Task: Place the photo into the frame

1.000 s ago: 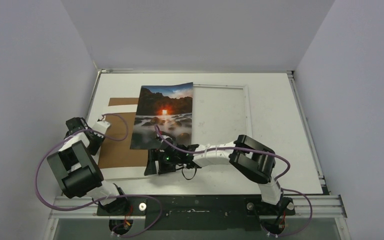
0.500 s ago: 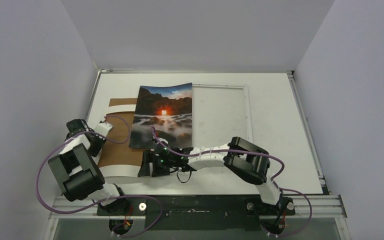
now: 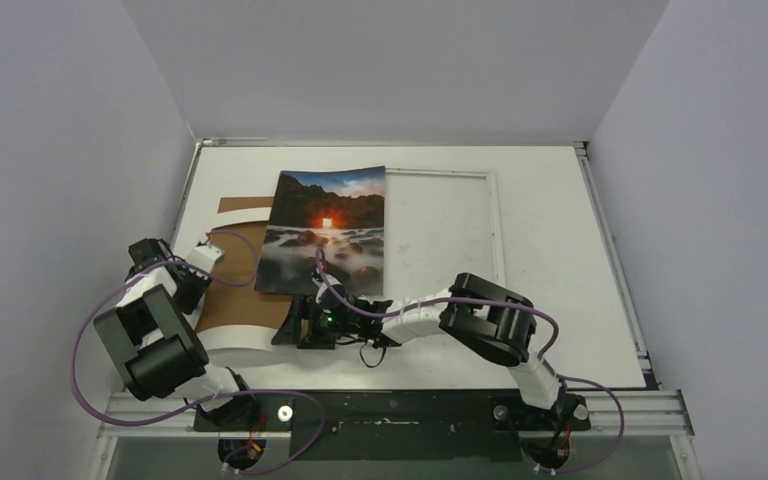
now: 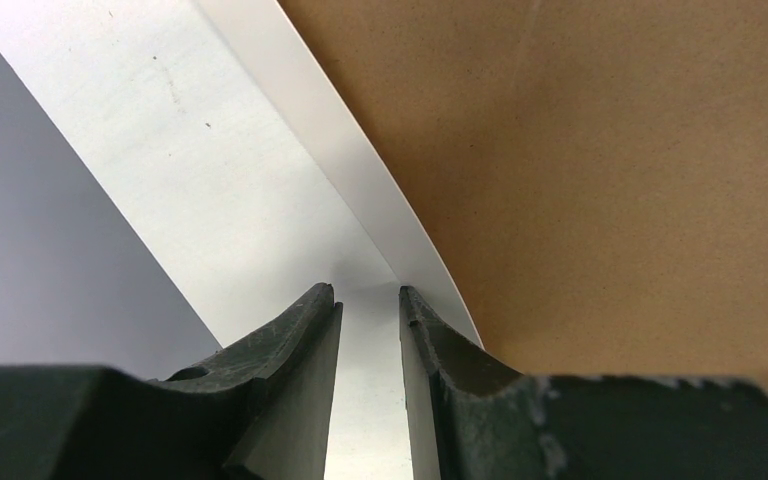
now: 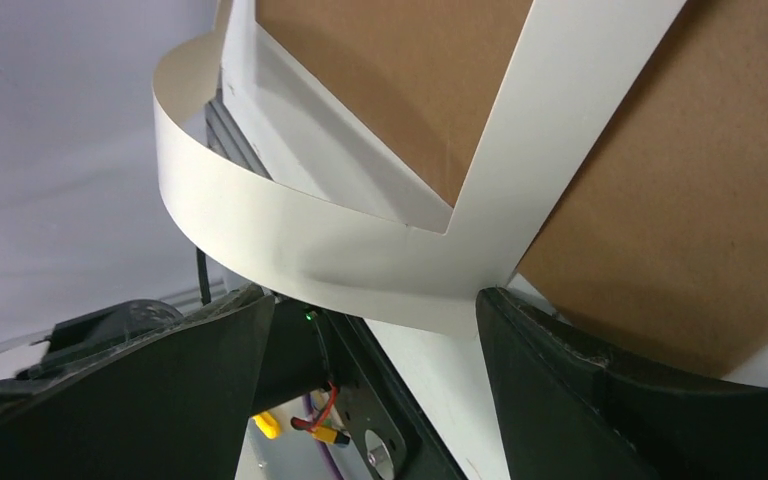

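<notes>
The photo (image 3: 328,232) lies on the surface (image 3: 560,300), just left of the white frame (image 3: 440,172). The right end effector (image 5: 372,300) is spread wide around the curled white mat (image 5: 290,240). The left end effector (image 4: 365,292) is slightly apart.

Top camera: fixed high at the near side, looking down over the whole table (image 3: 560,250). Wrist cameras: both very close and low at the near-left area. All three views share the brown board (image 3: 250,310) and its white strip (image 3: 240,343).

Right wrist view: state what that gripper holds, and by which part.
Nothing is held. The right gripper stands wide open. The curled corner of the white mat bulges into the gap between its fingers, but they are not pinching it.
</notes>
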Tool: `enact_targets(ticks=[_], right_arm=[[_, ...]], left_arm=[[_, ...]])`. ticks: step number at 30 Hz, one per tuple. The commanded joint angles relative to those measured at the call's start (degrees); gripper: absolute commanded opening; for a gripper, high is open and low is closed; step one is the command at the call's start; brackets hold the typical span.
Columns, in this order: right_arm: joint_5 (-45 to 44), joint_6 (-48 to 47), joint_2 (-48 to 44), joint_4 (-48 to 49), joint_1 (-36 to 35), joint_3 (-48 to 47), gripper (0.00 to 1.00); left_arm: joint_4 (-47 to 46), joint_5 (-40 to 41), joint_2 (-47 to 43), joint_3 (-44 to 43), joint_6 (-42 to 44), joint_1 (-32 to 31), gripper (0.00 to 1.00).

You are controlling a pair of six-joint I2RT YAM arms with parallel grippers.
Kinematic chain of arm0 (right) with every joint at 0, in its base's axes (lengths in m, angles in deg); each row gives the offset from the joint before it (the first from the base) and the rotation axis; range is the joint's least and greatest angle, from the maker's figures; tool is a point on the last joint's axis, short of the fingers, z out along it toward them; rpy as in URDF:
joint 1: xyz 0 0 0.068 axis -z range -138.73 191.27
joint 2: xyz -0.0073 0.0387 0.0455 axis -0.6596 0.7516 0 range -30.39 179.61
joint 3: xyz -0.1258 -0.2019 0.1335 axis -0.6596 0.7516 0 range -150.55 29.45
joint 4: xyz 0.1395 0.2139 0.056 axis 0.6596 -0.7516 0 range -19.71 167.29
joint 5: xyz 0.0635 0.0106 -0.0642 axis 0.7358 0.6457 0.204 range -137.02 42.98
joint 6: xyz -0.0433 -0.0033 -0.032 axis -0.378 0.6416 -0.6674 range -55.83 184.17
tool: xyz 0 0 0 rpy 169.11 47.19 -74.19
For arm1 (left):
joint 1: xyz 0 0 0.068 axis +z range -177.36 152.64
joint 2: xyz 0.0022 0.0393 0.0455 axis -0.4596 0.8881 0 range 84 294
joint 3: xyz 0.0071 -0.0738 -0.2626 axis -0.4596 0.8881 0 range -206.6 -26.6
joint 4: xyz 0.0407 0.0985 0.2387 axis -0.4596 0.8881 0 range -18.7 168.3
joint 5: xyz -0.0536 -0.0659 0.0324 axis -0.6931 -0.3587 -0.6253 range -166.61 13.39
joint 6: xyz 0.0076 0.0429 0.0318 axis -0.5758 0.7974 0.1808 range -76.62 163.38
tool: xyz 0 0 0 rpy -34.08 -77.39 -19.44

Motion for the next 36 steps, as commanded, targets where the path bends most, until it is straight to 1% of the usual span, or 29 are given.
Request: enact_targets(ticks=[1, 6, 23, 30, 32, 34, 36], right_arm=[[-0.7, 1.7, 1.4, 10.0, 0.8, -0.8, 0.77], [0.6, 2.4, 4.2, 11.6, 1.1, -2.9, 0.77], [3.2, 2.3, 8.9, 13.8, 1.8, -12.4, 0.77], [5.0, 2.8, 11.2, 14.4, 1.8, -12.2, 0.77], [6.5, -1.4, 10.9, 11.8, 2.2, -13.9, 0.77], [7.1, -8.6, 9.9, 4.5, 2.7, -17.1, 0.77], [5.2, -17.6, 7.9, -6.4, 3.0, -20.5, 0.78]], left_arm=[[9.4, -2.9, 2.5, 1.8, -0.5, 0.4, 0.28], [9.9, -3.1, 2.7, 1.5, -0.3, 0.6, 0.28], [11.8, -3.9, 3.7, -0.1, 0.9, 2.4, 0.28], [12.4, -4.0, 3.7, -0.2, 1.0, 2.5, 0.28], [12.5, -3.9, 3.9, -0.3, 1.0, 2.6, 0.28], [12.7, -4.0, 4.1, -0.5, 0.9, 2.6, 0.28], [12.9, -4.1, 4.2, -0.8, 0.8, 2.7, 0.28]])
